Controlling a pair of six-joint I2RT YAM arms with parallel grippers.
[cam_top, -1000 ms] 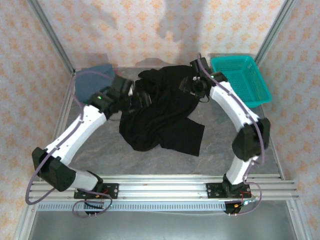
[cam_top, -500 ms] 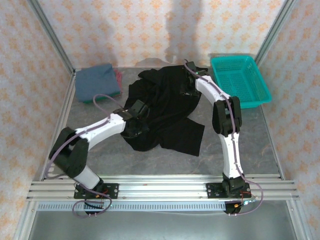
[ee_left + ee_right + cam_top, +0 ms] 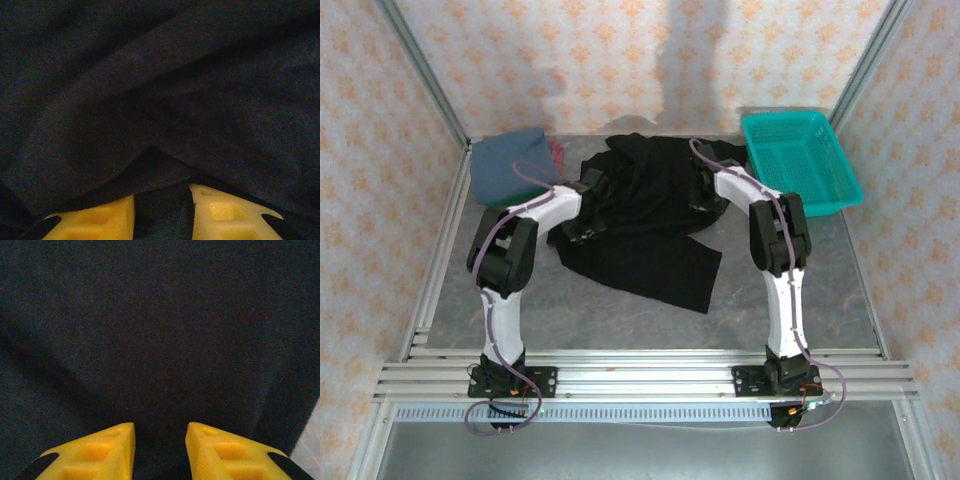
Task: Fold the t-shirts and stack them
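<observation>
Both arms stood folded sharply at the elbow, with their forearms angled inward over the far half of the table (image 3: pixel 620 310). The left gripper (image 3: pixel 162 202) lay low on the left side of the black t-shirt (image 3: pixel 650 250), its yellow fingers (image 3: pixel 95 220) a little apart at the cloth. The right gripper (image 3: pixel 160 432) pressed on the shirt's right side with its fingers a little apart. Whether cloth was caught between them could not be told. The shirt sprawled crumpled mid-table, its collar and sleeves lost in the folds. A slate-blue t-shirt (image 3: pixel 505 165) lay in the far left corner, with a pinkish-red t-shirt (image 3: pixel 558 155) half hidden beside it.
</observation>
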